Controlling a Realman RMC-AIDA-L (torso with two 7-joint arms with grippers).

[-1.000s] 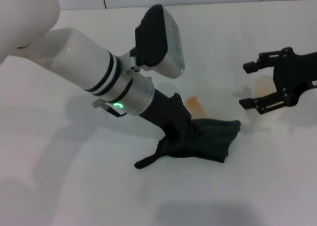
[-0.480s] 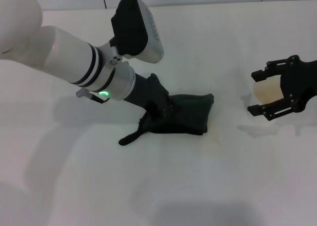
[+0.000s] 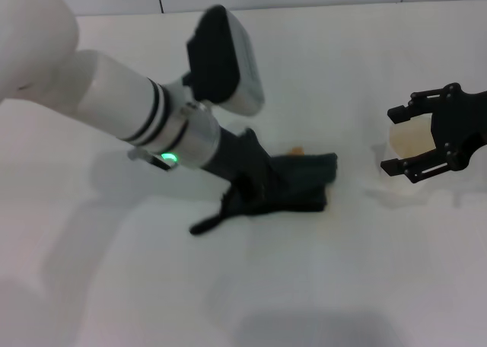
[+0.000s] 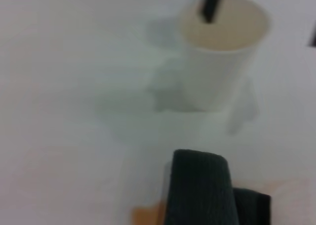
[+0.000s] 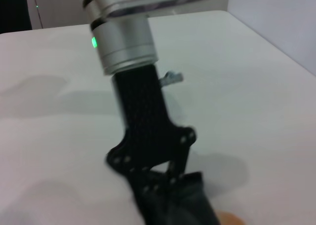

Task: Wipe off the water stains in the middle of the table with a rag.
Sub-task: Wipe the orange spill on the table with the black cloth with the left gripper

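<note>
Only a sliver of the water stains shows at the far edge of the rag, mid-table, so wiping looks underway but unfinished. The left gripper pinches the rag; the right gripper, spread, flanks the cup.

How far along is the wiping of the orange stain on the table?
Underway, not finished. The left gripper presses the dark rag onto the white table, covering most of the water stains. A small orange patch shows at the rag's far edge, also visible in the left wrist view, so it needs more passes. The right gripper hangs open around the paper cup, uninvolved.
</note>
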